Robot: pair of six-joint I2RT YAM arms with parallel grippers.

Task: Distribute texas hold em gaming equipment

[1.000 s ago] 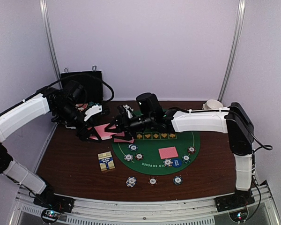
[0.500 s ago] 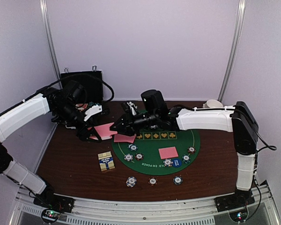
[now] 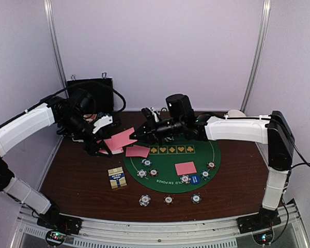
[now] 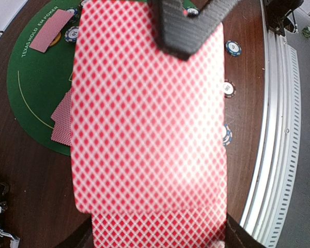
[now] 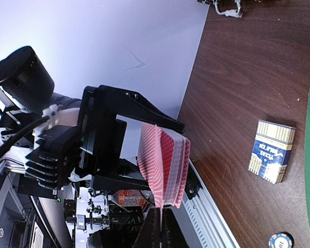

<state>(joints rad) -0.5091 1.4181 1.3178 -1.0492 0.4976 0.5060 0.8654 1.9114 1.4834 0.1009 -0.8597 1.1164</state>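
The right gripper (image 3: pixel 136 136) has been closed within the last second. Its jaws, half open a moment ago, are now pinched flat on one edge of the top card (image 4: pixel 150 119). The arm has also been drawn back along the far side of the green mat (image 3: pixel 170 179).

By that pull the top card has been slid partly off the deck (image 5: pixel 168 165), so that in the left wrist view it overhangs the cards beneath. Whether it is fully free of them cannot be told. The deck is clamped in the wide-set jaws of the left gripper (image 3: pixel 99 148), which is held just off the mat's far left edge and has not been moved.

On the mat, a single card (image 3: pixel 185 168) is laid face down near the centre, and dealt cards (image 3: pixel 137 151) are seen at its far left rim. Poker chips (image 3: pixel 146 162) are spread inside the mat, with three more (image 3: pixel 168 199) just off its near edge. A card box (image 3: pixel 117 178) lies just off the mat's left edge.

The grasp for one more deal is judged to have been made. The top card has yet to be drawn clear and laid at a place on the mat. A second card could be dragged along with it.
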